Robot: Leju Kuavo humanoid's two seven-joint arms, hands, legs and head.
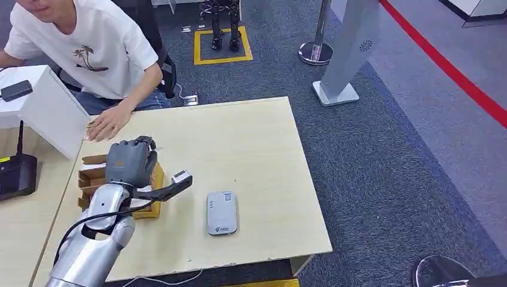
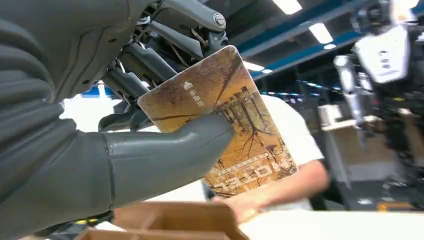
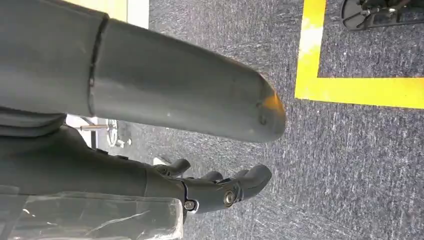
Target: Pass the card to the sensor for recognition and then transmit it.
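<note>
My left hand (image 1: 128,161) hovers over an open cardboard box (image 1: 89,179) at the table's left side. It pinches a brown-and-yellow card (image 2: 235,120) printed with a tree picture, thumb (image 2: 170,150) on its face and the darker fingers behind it. The card stands tilted above the box (image 2: 175,220). A grey-white sensor (image 1: 222,212) lies flat on the table to the right of the hand, a short way apart. My right hand (image 3: 150,85) hangs over grey carpet with its fingers (image 3: 225,192) apart and nothing in them.
A person in a white T-shirt (image 1: 89,54) sits at the table's far left corner, one hand (image 1: 110,124) flat on the wood just beyond the box. A black router (image 1: 15,176) and a white box (image 1: 45,107) stand to the left. A grey pillar (image 1: 347,54) rises beyond the table.
</note>
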